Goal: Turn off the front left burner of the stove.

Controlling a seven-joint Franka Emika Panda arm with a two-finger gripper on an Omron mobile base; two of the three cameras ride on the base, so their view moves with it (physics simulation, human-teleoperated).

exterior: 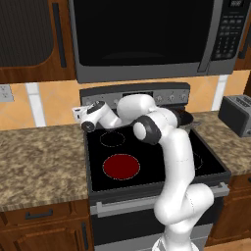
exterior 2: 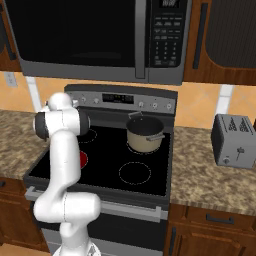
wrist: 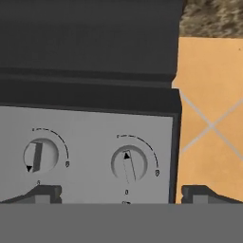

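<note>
- Right now, in the left base view, I have the gripper (exterior: pixel 77 114) reached out to the left end of the stove (exterior: pixel 147 162) back panel. The front left burner (exterior: pixel 121 166) glows deep red on the glass below and behind my tool, so the task is not yet done.
- From the right base view, the arm hides most of that burner; only a red sliver (exterior 2: pixel 83 159) shows beside it, and a pot (exterior 2: pixel 144 133) sits well off to the far side.
- Through the hand view, my fingertips (wrist: pixel 40 194) stand wide apart and hold nothing. Between them sits one knob (wrist: pixel 129 163), its bar near upright, marker toward the top. Another knob (wrist: pixel 40 154) lies ahead of the left-hand tip, its marker pointing down.
- I judge this the approach step; I cannot tell which knob serves the burner. Next: close in, pinch across the bar, twist.
</note>
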